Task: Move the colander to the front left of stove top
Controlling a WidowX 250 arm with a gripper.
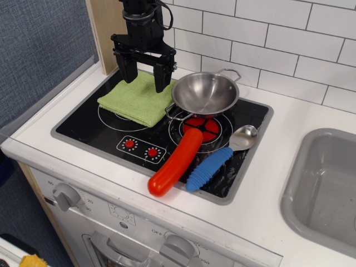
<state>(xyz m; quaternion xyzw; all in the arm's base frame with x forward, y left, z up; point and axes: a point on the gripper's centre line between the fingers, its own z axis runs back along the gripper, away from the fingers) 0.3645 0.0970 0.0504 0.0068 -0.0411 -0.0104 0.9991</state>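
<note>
White subway-tile wall (289, 50) with grey grout fills the back, behind and right of the tool. Wood panel (105, 30) just left of it, blue-grey fabric wall (41, 50) further left. White counter (278, 183) runs below and to the right, grey sink (325, 189) set in at far right. Front face of the toy unit carries grey knobs (67, 196) and printed dials. Even, soft light, faint glare on the tile.
</note>
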